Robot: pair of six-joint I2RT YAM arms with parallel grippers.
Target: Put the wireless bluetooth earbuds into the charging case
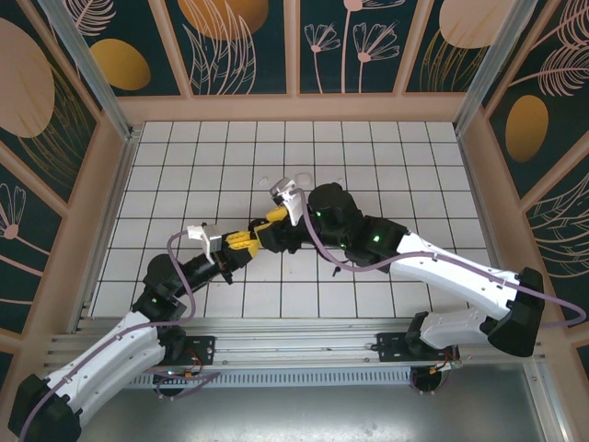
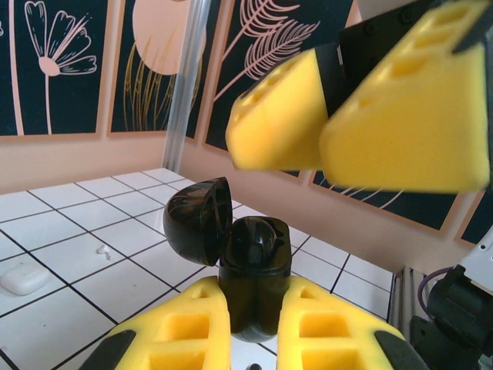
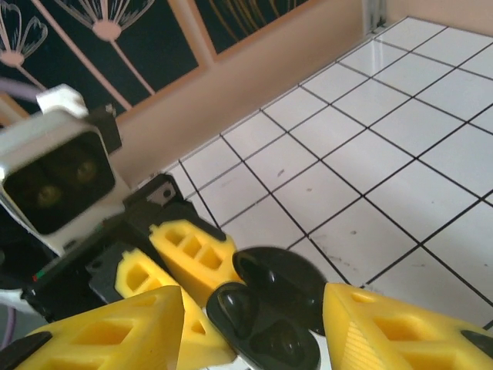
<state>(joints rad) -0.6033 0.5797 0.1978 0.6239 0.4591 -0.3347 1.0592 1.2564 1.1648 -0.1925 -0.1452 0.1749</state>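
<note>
The black charging case (image 2: pixel 254 270) stands upright with my left gripper (image 2: pixel 254 312) shut on its body, lid (image 2: pixel 196 220) swung open to the left. Something glossy black lies in its well, perhaps an earbud. Just above it my right gripper (image 2: pixel 283 146) hangs open, nothing between its yellow fingers (image 2: pixel 408 108). From the right wrist I look down into the open case (image 3: pixel 266 327), which lies between my spread fingertips (image 3: pixel 385 327); the left gripper's fingers (image 3: pixel 192 250) hold it from the left. From the top, both grippers (image 1: pixel 244 241) (image 1: pixel 274 219) meet mid-table. A tiny white earbud (image 2: pixel 100 249) lies on the tiles.
A white closed case (image 2: pixel 23 279) rests on the tiled floor (image 1: pixel 386 166) to the left of the held case. The left wrist camera housing (image 3: pixel 54 177) sits close beside my right fingers. Wooden walls (image 1: pixel 294 106) with floral panels fence the table.
</note>
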